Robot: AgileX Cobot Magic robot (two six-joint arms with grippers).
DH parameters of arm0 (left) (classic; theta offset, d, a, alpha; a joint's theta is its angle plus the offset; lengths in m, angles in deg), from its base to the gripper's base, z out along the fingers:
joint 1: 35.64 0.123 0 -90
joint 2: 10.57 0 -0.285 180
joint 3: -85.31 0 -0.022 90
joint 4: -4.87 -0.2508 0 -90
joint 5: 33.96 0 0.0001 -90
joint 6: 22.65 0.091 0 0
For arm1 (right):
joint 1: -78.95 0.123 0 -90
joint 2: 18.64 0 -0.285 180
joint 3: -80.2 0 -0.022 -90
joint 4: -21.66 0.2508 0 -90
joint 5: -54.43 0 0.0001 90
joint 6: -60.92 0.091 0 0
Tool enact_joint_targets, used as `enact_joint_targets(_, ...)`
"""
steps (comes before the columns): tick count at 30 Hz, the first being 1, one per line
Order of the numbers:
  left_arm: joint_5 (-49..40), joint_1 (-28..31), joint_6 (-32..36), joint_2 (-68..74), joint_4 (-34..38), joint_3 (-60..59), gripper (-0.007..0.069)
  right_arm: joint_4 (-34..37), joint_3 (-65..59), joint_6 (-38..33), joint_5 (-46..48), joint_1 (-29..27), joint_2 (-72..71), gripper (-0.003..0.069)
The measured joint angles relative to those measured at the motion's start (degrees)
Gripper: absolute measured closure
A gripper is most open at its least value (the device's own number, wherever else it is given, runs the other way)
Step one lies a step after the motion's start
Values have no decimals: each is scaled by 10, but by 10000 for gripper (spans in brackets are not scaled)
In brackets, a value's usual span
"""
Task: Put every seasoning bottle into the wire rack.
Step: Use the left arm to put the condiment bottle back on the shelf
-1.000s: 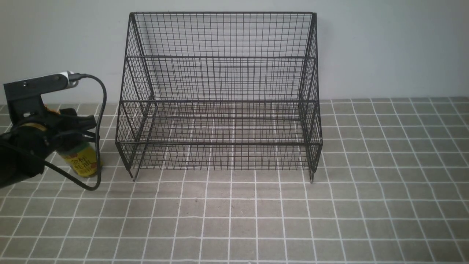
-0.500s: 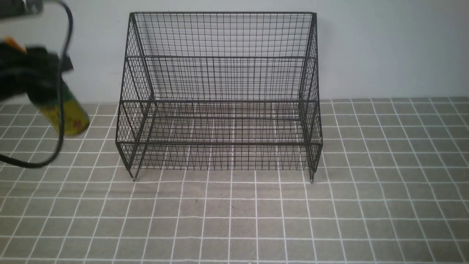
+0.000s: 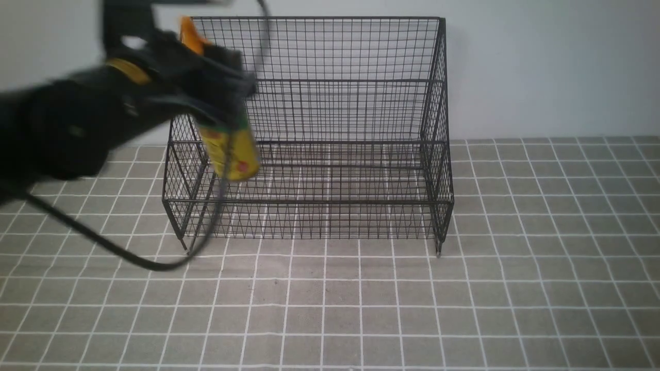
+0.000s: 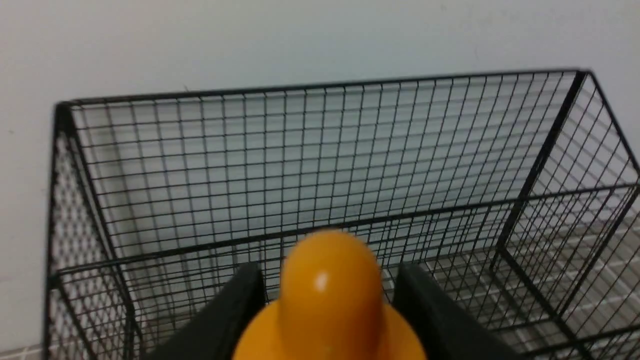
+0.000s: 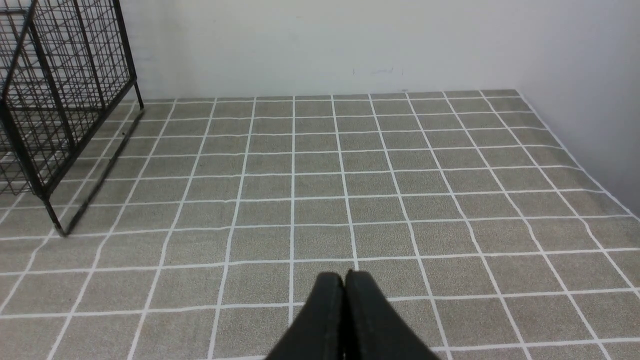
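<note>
- left gripper (image 3: 219, 98) is clamped on the seasoning bottle (image 3: 233, 152) just under its orange cap (image 4: 327, 290). In the wrist view, the black fingers (image 4: 235, 315) flank the cap on both sides.
- The bottle is airborne and not upright: cap up and leaning to my left, base swung toward the rack's middle.
- In the front view it overlaps the left end of the wire rack (image 3: 330, 103). It's blurred with no depth cue, so I can't tell if it's past the front rail.
- My read: next move is forward and down onto a tier, straightening the bottle. The left side mesh is close, so I'd watch it.
- right gripper (image 5: 344, 282) is pinched closed on nothing, well apart over the tiled mat (image 5: 400, 175).
- A plain white wall (image 3: 541, 67) sits behind the rack.
</note>
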Motion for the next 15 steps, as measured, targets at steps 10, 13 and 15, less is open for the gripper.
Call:
enact_joint_targets(10,11,-11,35,109,0,0,324,0,0,0,0,0,0,671)
enact_joint_targets(13,-1,-12,36,121,2,0,327,0,0,0,0,0,0,671)
enact_joint_targets(15,-7,-13,36,121,2,0,323,0,0,0,0,0,0,671)
